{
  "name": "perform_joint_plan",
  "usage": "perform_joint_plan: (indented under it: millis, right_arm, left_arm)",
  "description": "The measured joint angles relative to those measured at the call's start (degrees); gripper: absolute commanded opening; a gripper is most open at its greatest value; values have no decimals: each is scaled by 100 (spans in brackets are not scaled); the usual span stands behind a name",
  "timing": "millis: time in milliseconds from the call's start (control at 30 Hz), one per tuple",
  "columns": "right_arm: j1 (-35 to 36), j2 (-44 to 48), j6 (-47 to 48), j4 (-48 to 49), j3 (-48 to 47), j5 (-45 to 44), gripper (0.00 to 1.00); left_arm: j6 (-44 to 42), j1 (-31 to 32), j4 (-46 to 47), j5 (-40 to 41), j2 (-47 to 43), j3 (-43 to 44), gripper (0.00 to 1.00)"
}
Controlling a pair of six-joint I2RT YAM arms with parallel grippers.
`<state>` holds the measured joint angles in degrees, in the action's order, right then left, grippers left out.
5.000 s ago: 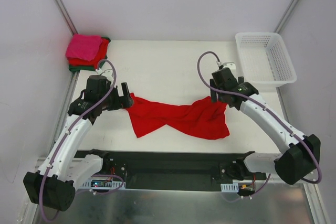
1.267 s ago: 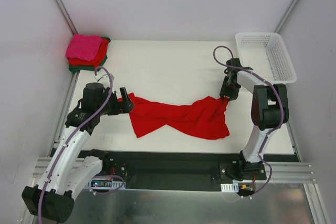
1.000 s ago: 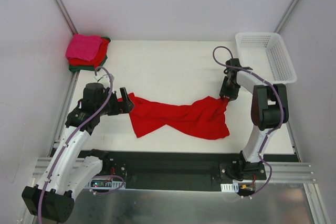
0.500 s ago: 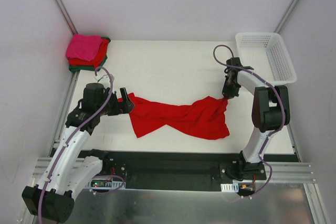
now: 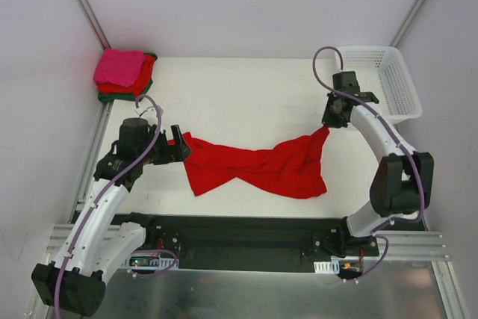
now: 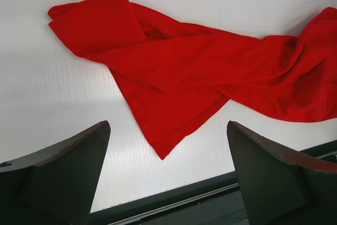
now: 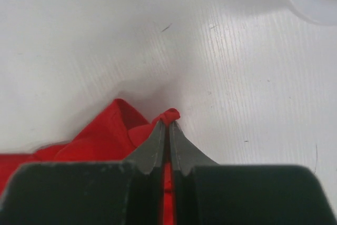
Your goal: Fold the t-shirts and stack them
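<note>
A bright red t-shirt (image 5: 254, 166) lies crumpled across the middle of the table, also spread out in the left wrist view (image 6: 210, 72). My right gripper (image 5: 329, 125) is shut on the shirt's upper right corner (image 7: 169, 115), a small bunch of cloth showing past the fingertips, and that corner is lifted off the table. My left gripper (image 5: 179, 147) stands open just beside the shirt's left end, its wide-apart fingers (image 6: 58, 167) holding nothing. A folded stack of t-shirts (image 5: 123, 74), hot pink on top of red and dark green, sits at the far left corner.
A white lattice basket (image 5: 381, 80) stands at the far right corner, close behind my right arm. The table's near edge and a dark rail (image 5: 246, 229) run below the shirt. Slanted frame posts (image 5: 86, 13) rise at both far corners.
My right gripper has shut on the shirt's upper right corner and moved slightly farther back, pulling that corner into a point. The left arm has not moved.
</note>
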<state>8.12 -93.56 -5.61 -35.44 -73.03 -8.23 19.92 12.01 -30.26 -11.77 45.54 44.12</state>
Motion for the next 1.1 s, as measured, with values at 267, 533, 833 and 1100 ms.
perform_joint_plan:
  millis: [267,533,833,1100]
  right_arm:
    - [149,1541,254,-94,-149,317,1]
    - [190,2520,380,-422,-896,555,1]
    - [190,2885,402,-616,-1091,610,2]
    - [190,2883,413,-734,-758,619,2]
  left_arm:
    - [0,0,0,0,63,0,93]
    - [4,0,2,-17,76,0,93]
    - [24,0,195,-417,225,-2,92]
    - [306,354,739,-861,404,-238,99]
